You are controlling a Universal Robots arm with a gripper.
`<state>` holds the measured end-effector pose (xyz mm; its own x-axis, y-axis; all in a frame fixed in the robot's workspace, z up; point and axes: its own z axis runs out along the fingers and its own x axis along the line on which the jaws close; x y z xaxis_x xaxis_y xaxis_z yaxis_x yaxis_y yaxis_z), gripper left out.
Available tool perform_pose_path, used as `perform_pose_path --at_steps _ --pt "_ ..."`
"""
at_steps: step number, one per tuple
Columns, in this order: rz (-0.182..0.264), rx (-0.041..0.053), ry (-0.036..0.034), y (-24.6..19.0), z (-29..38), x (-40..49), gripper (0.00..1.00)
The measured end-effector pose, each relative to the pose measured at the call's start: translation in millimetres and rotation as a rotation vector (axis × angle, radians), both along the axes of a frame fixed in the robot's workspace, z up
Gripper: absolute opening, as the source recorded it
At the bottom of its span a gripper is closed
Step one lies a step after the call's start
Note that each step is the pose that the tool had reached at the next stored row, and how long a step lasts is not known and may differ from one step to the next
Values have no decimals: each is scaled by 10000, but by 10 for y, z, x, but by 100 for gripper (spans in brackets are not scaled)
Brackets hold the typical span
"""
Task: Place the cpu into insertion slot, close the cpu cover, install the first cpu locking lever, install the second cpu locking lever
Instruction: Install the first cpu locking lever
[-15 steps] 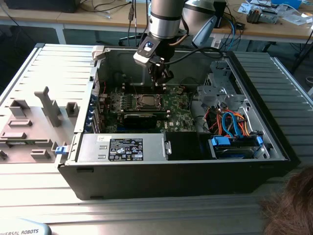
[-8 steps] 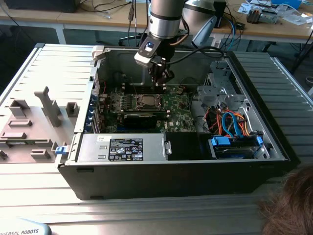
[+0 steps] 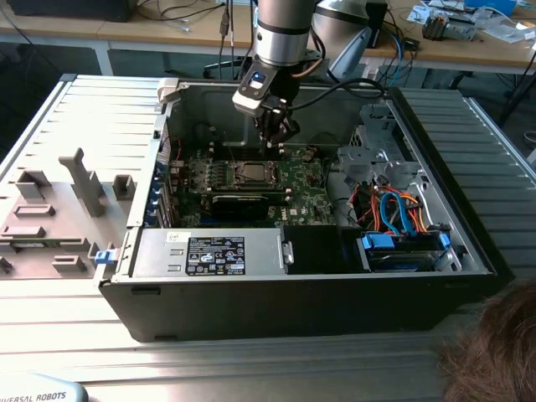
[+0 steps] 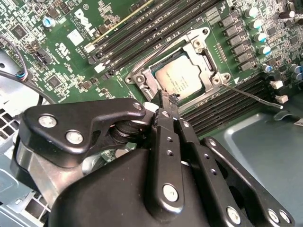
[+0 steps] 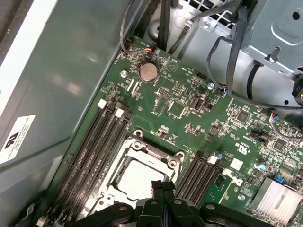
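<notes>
We see the robot arm reaching down into an open black desktop computer case (image 3: 276, 311) that lies on its side on a ribbed grey metal counter (image 3: 251, 364). The black metal claw (image 3: 279, 142) hangs over the green motherboard (image 3: 301, 180), just behind the socket as the exterior view shows it. In both wrist views its two fingers are pressed together at the tips with nothing between them, so we read the claw (image 4: 165, 100) as clenched and empty.

The small flat square cpu with its dull silvery-grey top (image 4: 177, 80) sits in the socket. The thin silvery metal cpu cover frame (image 4: 207, 59) lies down around it, and the chip shows through the square window. The claw tips (image 5: 163, 185) are at the edge of that frame; we cannot tell whether they touch it.

A thin wire locking lever (image 4: 251, 97) runs out from one socket corner across the long black memory slots (image 4: 222, 111). It is not hooked down.

Towards the exterior view's front lie a black graphics card (image 3: 239, 203) and a grey label-covered power supply box (image 3: 209, 251).
</notes>
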<state>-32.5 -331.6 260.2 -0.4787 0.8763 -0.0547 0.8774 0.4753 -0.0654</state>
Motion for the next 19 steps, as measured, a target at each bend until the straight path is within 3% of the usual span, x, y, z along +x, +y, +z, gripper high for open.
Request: perform_pose_path --at_steps 19 --pt "782 -3 0 0 0 0 11"
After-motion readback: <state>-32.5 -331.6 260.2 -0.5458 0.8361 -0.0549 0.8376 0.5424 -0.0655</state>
